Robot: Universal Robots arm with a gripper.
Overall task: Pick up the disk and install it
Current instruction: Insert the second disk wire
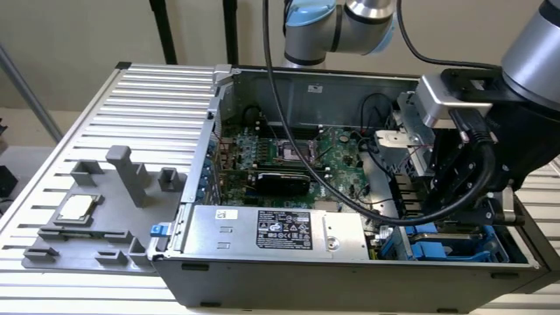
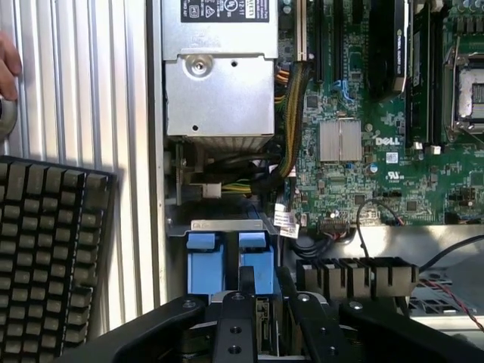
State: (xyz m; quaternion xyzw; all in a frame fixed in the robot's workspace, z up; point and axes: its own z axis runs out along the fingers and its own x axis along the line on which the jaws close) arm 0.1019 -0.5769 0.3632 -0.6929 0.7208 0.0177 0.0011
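My gripper (image 2: pixel 262 299) hangs low over the drive bay (image 1: pixel 455 252) at the front corner of the open computer case, on the exterior view's right. Between its two black fingers (image 2: pixel 233 325) shows a thin, edge-on strip of metal and circuit board. It looks like the disk (image 2: pixel 262 327), and the fingers are not yet shut on it. Two blue plastic carrier tabs (image 2: pixel 253 261) lie in the bay just past the fingertips. In the exterior view, the arm's black wrist body and cables (image 1: pixel 473 190) cover the fingers, and blue plastic (image 1: pixel 435 251) shows in the bay beneath them.
A big silver power supply (image 1: pixel 280 228) borders the bay, with the green motherboard (image 1: pixel 289 151) and loose cables behind. A grey fixture plate (image 1: pixel 96 210) on the exterior view's left carries a small CPU chip (image 1: pixel 75 207). A black keyboard (image 2: pixel 53 249) and a person's hand (image 2: pixel 6 68) are outside the case.
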